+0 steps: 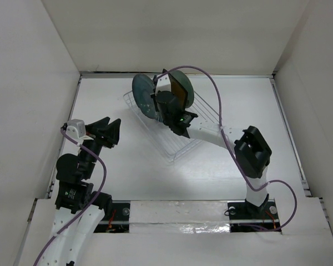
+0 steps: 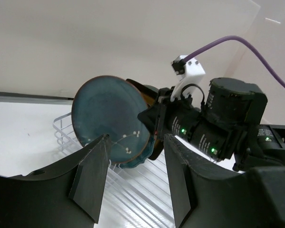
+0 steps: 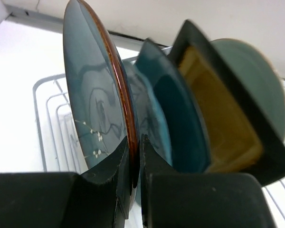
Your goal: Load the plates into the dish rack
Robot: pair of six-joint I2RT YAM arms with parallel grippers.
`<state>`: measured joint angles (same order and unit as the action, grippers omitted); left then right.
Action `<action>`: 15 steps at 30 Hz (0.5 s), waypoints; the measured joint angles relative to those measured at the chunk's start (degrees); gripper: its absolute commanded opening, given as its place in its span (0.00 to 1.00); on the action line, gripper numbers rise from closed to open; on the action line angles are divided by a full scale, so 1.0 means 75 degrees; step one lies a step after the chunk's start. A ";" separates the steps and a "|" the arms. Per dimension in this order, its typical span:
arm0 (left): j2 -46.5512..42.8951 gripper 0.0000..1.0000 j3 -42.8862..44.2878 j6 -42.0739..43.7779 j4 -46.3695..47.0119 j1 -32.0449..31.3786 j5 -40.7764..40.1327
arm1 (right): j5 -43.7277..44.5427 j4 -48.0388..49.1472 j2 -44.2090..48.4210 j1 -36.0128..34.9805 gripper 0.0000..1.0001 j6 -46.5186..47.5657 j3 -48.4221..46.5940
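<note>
Right gripper (image 3: 135, 147), bottom centre: jaws pinched on the brown rim of the round blue plate (image 3: 90, 95), which stands on edge and bears a white blossom sprig. To its right, in order: dark teal plate (image 3: 168, 109), mustard-yellow plate (image 3: 213, 109), pale green plate (image 3: 254, 71). Dish rack (image 3: 40, 99) bars at lower left.

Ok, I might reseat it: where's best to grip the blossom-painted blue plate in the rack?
Pinch the rim of the blue plate from the arms' side, a finger on each face, as the right tool does. It stands on edge in the rack; other plates crowd one face.
</note>
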<state>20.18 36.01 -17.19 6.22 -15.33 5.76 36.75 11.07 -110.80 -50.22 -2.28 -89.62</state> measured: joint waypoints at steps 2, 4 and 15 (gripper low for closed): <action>0.0000 0.46 0.0000 0.0003 -0.0009 0.0000 0.0000 | 0.0009 -0.0038 -0.0114 -0.0096 0.00 0.0096 -0.0017; 0.0000 0.46 0.0000 0.0003 -0.0009 0.0000 -0.0003 | 0.0029 -0.0128 -0.0189 -0.0169 0.00 0.0140 -0.0017; 0.0017 0.47 0.0000 0.0006 -0.0012 0.0000 -0.0009 | 0.0662 0.0195 -0.0434 -0.0548 0.03 0.0504 -0.0015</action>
<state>20.32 36.01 -17.15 6.13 -15.33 5.69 41.71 12.53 -114.06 -54.33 1.50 -89.73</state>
